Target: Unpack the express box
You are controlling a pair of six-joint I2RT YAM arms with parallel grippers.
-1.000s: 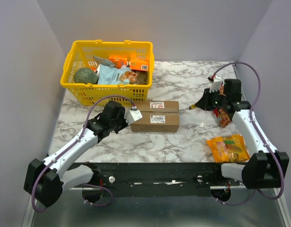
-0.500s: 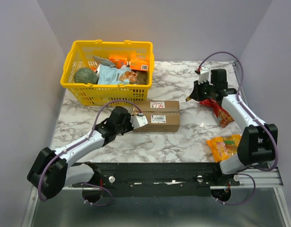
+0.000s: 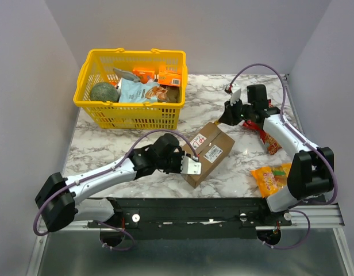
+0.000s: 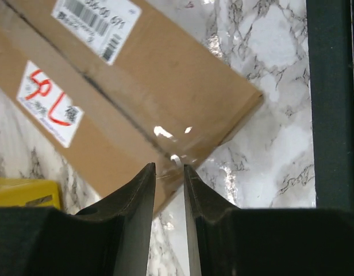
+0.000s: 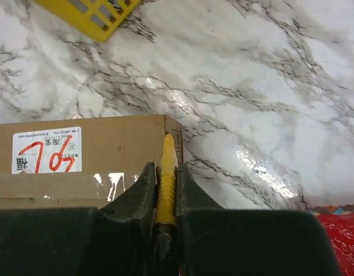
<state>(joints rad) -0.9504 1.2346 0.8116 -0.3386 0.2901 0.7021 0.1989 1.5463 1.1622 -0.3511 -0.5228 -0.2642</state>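
A yellow tool (image 5: 167,150) is clamped in the right gripper (image 5: 164,168) at the express box (image 3: 211,149), while the left gripper (image 4: 169,168) is slightly parted.

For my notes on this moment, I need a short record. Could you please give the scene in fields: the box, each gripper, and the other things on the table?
express box: lies flat on the marble table, turned diagonally, labels up, seam taped
left gripper: at the box's near end, jaws slightly apart, nothing between them
right gripper: shut on a yellow tool, its tip at the box's far corner
yellow basket: far left, holds packets
orange packet: near right, on the table
red packet: beside the right arm
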